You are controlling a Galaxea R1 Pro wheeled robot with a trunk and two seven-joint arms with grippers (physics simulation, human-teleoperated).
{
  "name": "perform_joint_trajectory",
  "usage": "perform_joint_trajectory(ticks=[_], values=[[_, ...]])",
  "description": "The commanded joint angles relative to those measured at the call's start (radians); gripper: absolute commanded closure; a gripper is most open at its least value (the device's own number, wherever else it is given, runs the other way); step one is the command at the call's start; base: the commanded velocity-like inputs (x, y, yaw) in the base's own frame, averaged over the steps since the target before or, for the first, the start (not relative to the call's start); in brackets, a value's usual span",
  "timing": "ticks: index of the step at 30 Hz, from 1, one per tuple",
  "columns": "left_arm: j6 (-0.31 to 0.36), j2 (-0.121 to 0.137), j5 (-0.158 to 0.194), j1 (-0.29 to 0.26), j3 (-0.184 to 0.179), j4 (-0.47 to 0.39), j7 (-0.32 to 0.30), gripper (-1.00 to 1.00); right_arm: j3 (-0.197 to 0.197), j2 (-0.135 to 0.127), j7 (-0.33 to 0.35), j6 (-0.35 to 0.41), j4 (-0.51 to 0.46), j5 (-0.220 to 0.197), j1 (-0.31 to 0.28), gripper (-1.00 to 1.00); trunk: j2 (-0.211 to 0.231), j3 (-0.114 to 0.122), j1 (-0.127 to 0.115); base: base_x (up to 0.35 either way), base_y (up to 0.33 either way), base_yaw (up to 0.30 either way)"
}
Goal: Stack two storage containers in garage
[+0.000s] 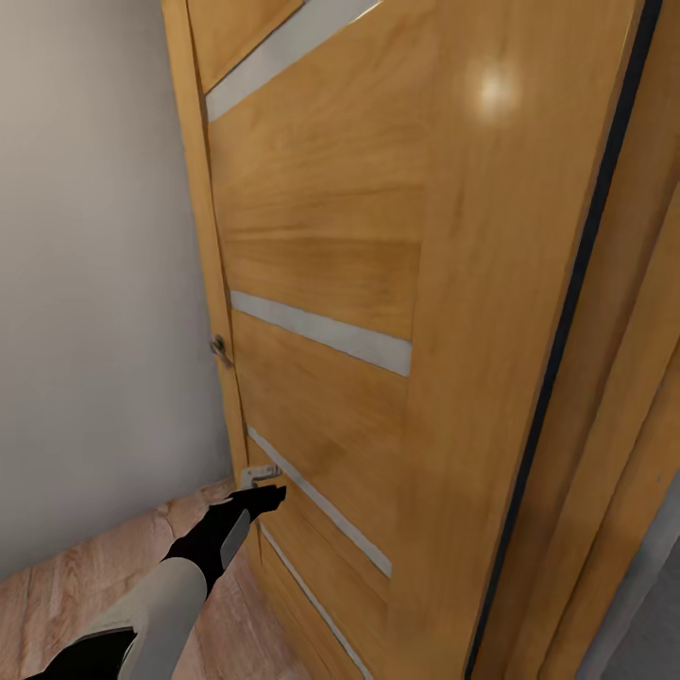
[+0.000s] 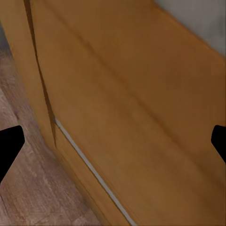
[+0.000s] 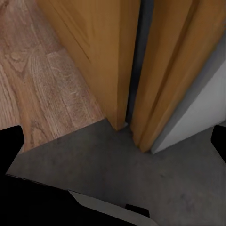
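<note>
An orange-brown wooden door is faced; wood plank flooring meets grey concrete. Both grippers' fingers are spread apart.

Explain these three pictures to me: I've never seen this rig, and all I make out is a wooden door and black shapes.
A wheeled robot with two arms, rendered in a simulator. The head camera looks down at an orange-brown door with pale stripes and a small knob; the left gripper reaches toward the door's lower edge, above light wood flooring. The left wrist camera looks along open fingers at the same door. The right wrist camera, also with fingers apart, shows the door's edge where wood flooring meets dark grey concrete. Nothing is held.
</note>
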Motion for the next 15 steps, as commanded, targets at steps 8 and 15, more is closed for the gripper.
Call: perform_joint_trajectory(ticks=[8, 15], values=[[0.006, -0.001, 0.001, 0.0, 0.006, -0.003, -0.001, -1.0, -0.001, 0.0, -0.001, -0.002, 0.001, 0.008, -0.001, -1.0, 0.0, -0.001, 0.0, 0.035, 0.0, 0.0], [0.006, -0.002, 0.001, -0.001, 0.005, -0.003, -0.001, -1.0, -0.001, 0.0, 0.0, -0.002, 0.001, 0.008, -0.001, -1.0, 0.0, -0.001, 0.0, 0.001, 0.0, 0.0]])
